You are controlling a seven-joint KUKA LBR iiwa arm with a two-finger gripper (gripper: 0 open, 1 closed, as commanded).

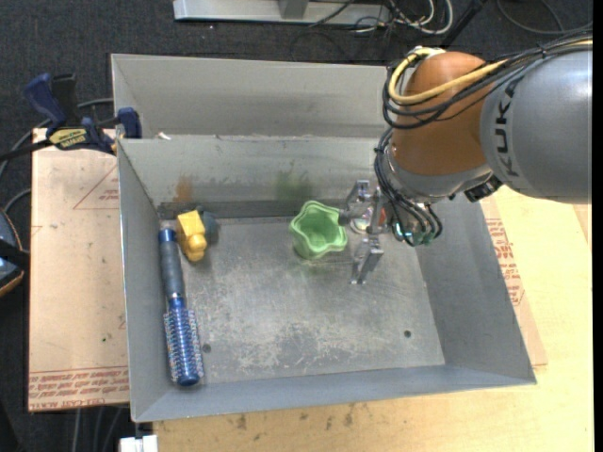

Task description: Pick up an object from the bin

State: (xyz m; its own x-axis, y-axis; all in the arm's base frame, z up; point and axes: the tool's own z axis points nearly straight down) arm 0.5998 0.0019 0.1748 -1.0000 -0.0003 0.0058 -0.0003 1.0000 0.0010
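Note:
My gripper hangs in the bin's right half, its metal fingers pointing down just right of a green flower-shaped cup. The cup stands upright near the back middle of the floor, close to the fingers but not between them. At the left side lies a blue hairbrush, handle toward the back, bristle head toward the front. A small yellow toy piece rests against the brush handle's far end.
The orange wrist cover and cables hang over the bin's back right corner. Bare floor spreads across the front and the right of the bin.

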